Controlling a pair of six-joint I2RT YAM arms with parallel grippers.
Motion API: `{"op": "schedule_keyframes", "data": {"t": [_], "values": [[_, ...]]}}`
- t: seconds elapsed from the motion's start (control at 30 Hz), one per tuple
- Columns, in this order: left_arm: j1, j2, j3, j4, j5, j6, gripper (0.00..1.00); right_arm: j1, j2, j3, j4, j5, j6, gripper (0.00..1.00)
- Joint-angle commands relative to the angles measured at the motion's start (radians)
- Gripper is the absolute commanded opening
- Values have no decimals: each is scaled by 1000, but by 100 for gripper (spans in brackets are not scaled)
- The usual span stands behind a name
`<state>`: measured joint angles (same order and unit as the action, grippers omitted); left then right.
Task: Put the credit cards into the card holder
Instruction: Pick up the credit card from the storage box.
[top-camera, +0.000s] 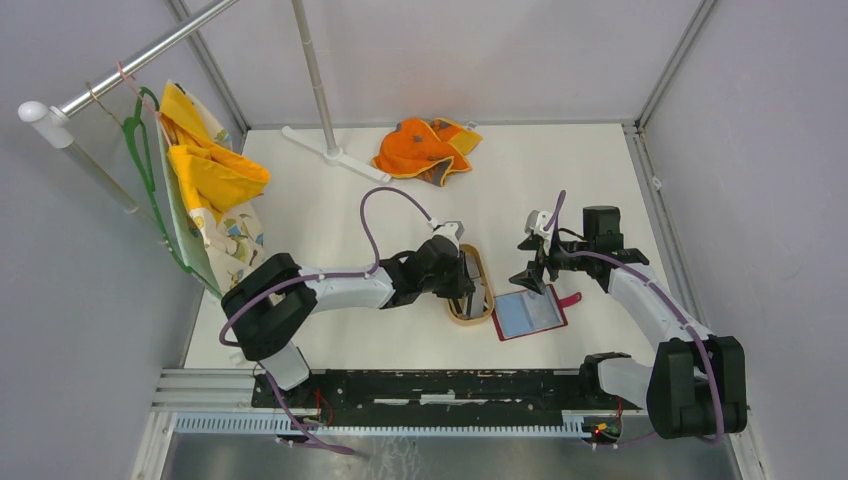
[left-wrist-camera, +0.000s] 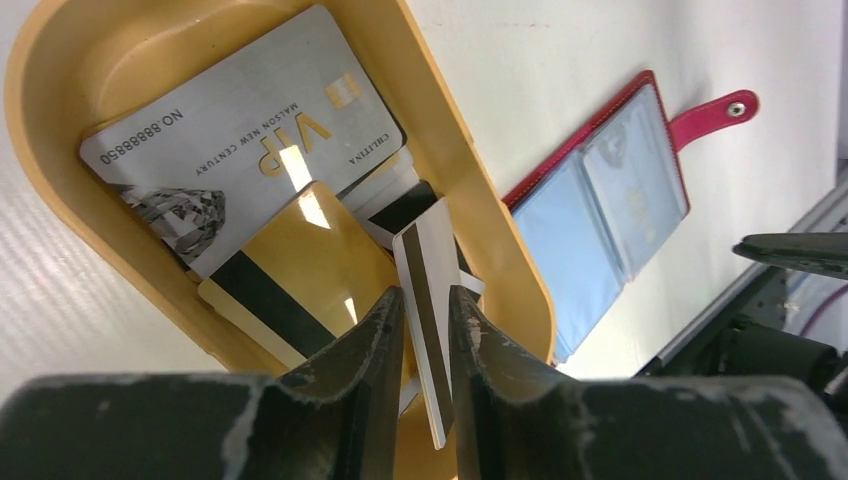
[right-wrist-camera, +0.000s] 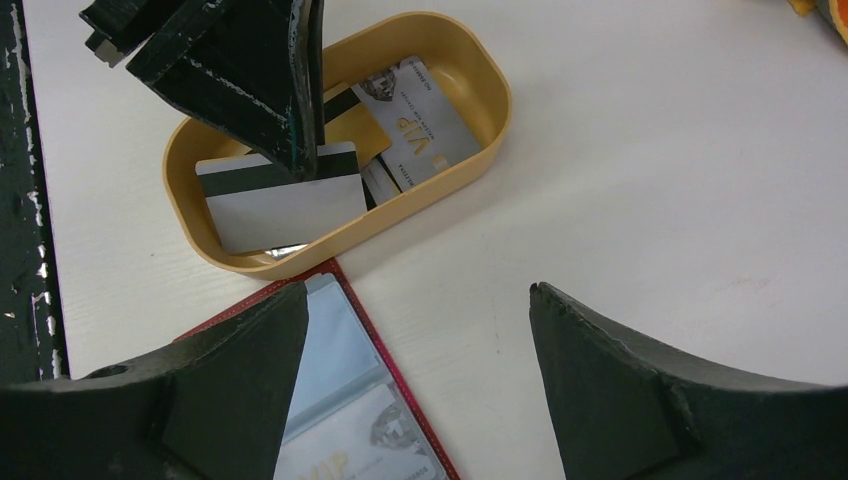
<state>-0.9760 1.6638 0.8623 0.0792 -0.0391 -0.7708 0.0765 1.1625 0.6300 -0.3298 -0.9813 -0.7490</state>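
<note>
My left gripper (left-wrist-camera: 425, 292) is slightly open around a silver card with a dark stripe (left-wrist-camera: 428, 300), not yet held, at one end of the tan oval tray (left-wrist-camera: 470, 170). In the tray lie a silver VIP card (left-wrist-camera: 240, 130), a gold striped card (left-wrist-camera: 290, 270) and others beneath. The red card holder (top-camera: 530, 313) lies open beside the tray, pale blue inside, snap tab out; one VIP card (right-wrist-camera: 360, 450) sits in a pocket. My right gripper (right-wrist-camera: 420, 290) is open and empty, just above the holder's edge (right-wrist-camera: 345, 290). The card between my left fingers also shows in the right wrist view.
An orange cloth (top-camera: 425, 148) lies at the back of the white table. A yellow patterned cloth (top-camera: 205, 170) hangs on a green hanger from a rail at the left. A stand's white foot (top-camera: 330, 150) rests at the back.
</note>
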Motion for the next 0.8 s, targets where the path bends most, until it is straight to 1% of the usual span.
{"op": "schedule_keyframes", "data": {"t": [0.0, 0.2, 0.37, 0.43, 0.57, 0.77], "values": [[4, -2, -17, 128, 94, -68, 28, -5, -15, 11, 20, -2, -5, 87], [5, 10, -32, 185, 120, -93, 27, -5, -6, 7, 20, -6, -1, 87], [5, 32, -19, 174, 117, -93, 28, -5, 11, 8, 16, -8, 2, 87], [5, 45, -12, 161, 113, -89, 30, -5, 10, 8, 17, -9, 2, 87], [4, 61, 0, 138, 104, -80, 37, -6, 11, 8, 16, -10, 2, 87], [4, 89, 33, 91, 103, -60, 38, -5, 11, 8, 17, -11, 2, 87]]}}
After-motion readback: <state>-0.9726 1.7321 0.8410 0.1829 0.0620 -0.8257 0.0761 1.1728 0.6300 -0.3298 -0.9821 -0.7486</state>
